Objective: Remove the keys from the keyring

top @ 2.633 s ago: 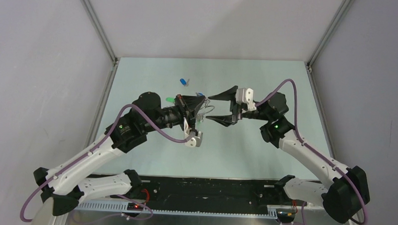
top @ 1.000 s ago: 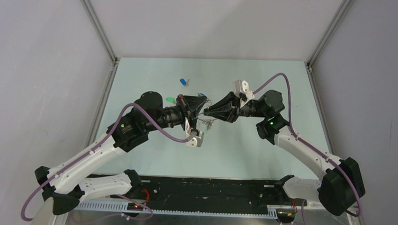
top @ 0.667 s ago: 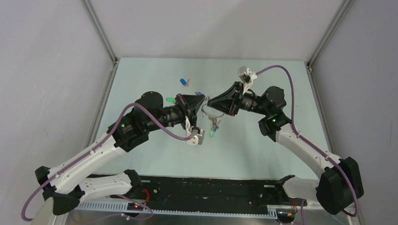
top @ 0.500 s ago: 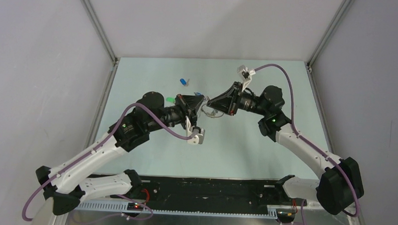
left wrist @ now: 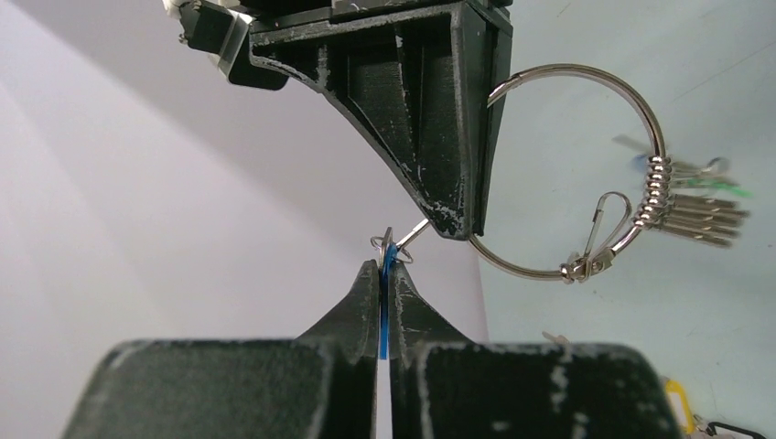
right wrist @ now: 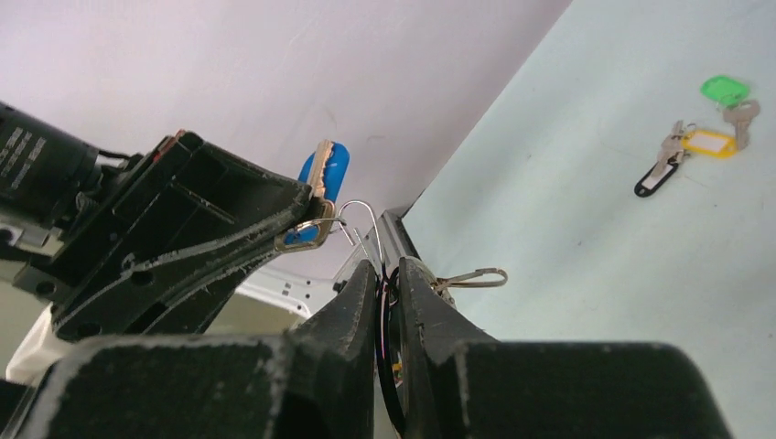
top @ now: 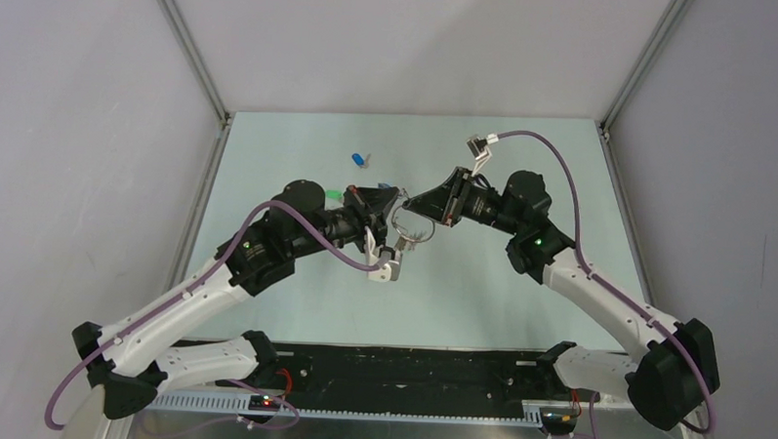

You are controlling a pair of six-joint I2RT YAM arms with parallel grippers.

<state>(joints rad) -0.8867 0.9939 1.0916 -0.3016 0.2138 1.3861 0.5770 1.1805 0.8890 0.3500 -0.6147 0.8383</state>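
Seeing my left gripper [left wrist: 382, 270] pinched shut on blue-capped key [right wrist: 328, 174] | right gripper [right wrist: 386, 267] clamps keyring [left wrist: 586, 78], 2 o'clock of left tips | keys [left wrist: 695, 206] bunched at ring's 3 o'clock (left wrist view)

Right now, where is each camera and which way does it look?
Top: above and behind, looking down at the table; left arm and right arm show.
Left wrist: on its arm, facing the right claw and ring; own shut claw shows.
Right wrist: on its arm, facing the left claw and blue key; own claw shows.
Top and left wrist both show the ring.
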